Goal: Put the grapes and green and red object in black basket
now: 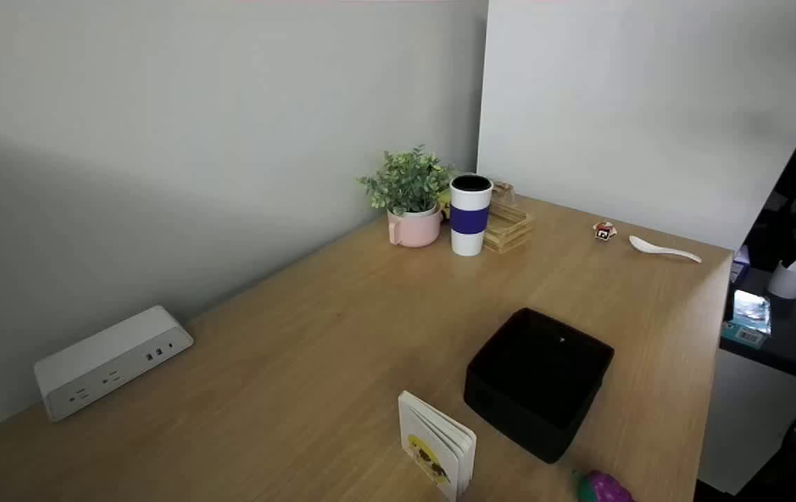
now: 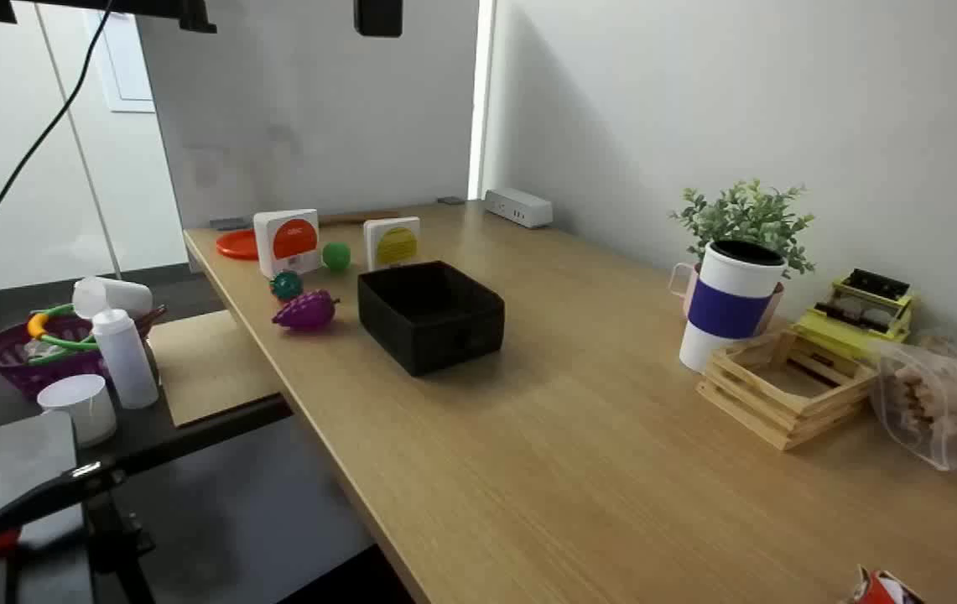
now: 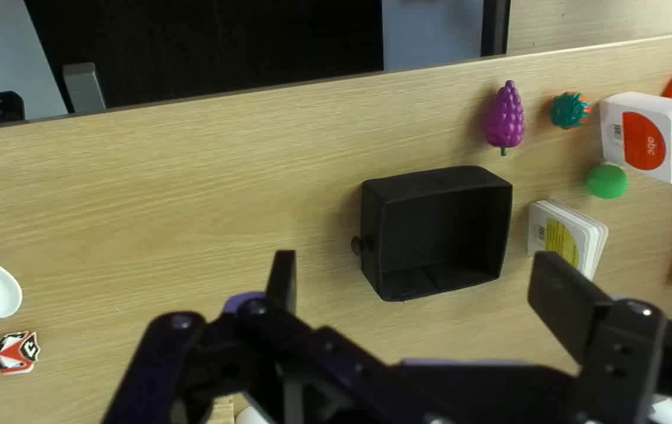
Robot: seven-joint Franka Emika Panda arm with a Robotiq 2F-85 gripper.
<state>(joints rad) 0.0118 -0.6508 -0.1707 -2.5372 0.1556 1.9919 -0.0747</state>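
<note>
- Trouble could start at the edge of the counter [image 3: 165,194]: the grapes [image 3: 505,121] lie close to it, beyond the claw [image 3: 413,271], and a clumsy nudge might roll them off.
- We judge that their tapered body could twist loose if pinched near the narrow tip, which points toward that edge.
- The green and red object [image 3: 569,111] sits just beside the white abc box [image 3: 645,135], with the green ball [image 3: 606,181] near; our jaws, coming down this wide, could knock either.
- The black basket [image 3: 436,184] stands between the claw and the grapes, so a low carry might catch its wall and shove it.
- We see the jaws standing wide apart, with nothing held.
- From the claw, the grapes lie past the basket and somewhat to the right as the wrist view shows it; the green and red object lies farther right, also on the counter.
- The basket is ahead of the claw, showing in the gap between the jaws but apart from them.
</note>
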